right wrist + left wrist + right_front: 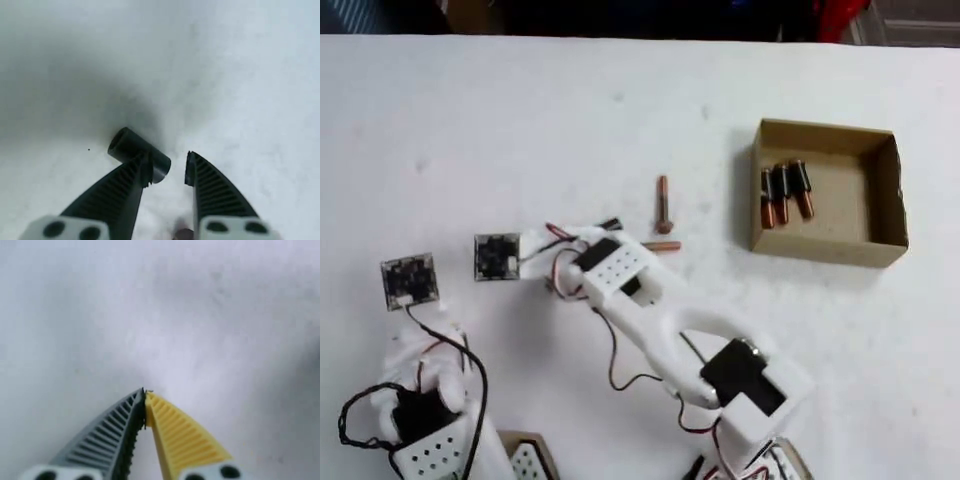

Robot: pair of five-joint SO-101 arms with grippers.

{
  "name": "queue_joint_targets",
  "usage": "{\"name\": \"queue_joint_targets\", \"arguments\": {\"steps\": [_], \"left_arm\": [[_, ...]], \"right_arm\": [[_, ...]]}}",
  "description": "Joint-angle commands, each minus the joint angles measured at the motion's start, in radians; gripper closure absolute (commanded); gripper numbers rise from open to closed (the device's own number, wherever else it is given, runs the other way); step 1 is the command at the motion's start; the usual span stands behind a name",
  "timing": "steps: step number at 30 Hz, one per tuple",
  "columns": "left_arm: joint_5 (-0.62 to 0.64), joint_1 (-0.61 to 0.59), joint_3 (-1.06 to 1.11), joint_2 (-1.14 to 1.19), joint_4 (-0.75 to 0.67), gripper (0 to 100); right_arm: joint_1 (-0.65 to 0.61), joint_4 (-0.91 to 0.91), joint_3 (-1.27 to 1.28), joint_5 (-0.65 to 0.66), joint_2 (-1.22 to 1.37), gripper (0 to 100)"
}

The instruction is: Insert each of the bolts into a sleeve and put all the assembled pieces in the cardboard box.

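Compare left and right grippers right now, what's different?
The left gripper is shut, tips meeting; the right gripper is open, with a gap between its tips. The left gripper has one grey and one yellow finger; the right gripper's are both dark. The left gripper faces bare table; the right gripper has a black sleeve lying at one fingertip. Shared: ribbed fingers, both over the white table.

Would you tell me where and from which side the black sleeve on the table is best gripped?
Grip the black sleeve across its round middle, coming down from above with one finger on each long side. It lies on its side on the table, so both ends and the bore stay free. The open right gripper would probably need to shift sideways to straddle it.
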Motion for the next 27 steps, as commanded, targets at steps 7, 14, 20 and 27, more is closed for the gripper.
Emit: {"name": "queue_joint_targets", "arguments": {"steps": [7,14,20,27], "left_arm": [[-0.011,-0.042,-0.002,-0.007,0.029,98],[-0.011,-0.042,-0.002,-0.007,0.029,98],[-0.011,-0.042,-0.002,-0.007,0.028,98],[-0.011,-0.042,-0.002,-0.007,0.028,98]], "right_arm": [[-0.022,-0.047,-0.02,0.015,0.033,89.7],[-0.021,-0.03,-0.018,0.014,0.033,89.9],[-0.012,0.027,-0.018,0.006,0.033,89.9],[0.002,0.074,-0.02,0.006,0.031,89.9]]}}
